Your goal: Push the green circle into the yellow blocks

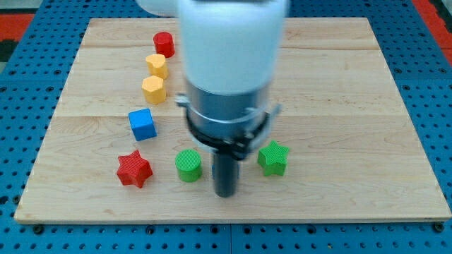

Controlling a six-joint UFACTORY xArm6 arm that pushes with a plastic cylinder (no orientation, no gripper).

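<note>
Surface: pale wooden board on a blue pegboard bench; our arm's white and grey housing hangs over the middle.
Tip: my tip sits near the view's bottom edge of the board. We carry no fingers, only a plain rod, so nothing can open, close or clamp.
Green circle: the green circle stands just to the view's left of the tip, near it but apart, as far as we can tell.
Yellow blocks: two yellow blocks, one above the other, lie well up and to the view's left of the tip, beyond the circle.
Others: a green star just to the tip's right; a red star further left past the circle; a blue cube between circle and yellows; a red block at the top.
Handling: we judge the circle light, stiff and ready to slide; being round it may roll off a glancing push.
Contact: we cannot grasp it; press its lower-right side.
Risk: the blue cube sits close to the path.
Writing: none readable; no brands or labels.
</note>
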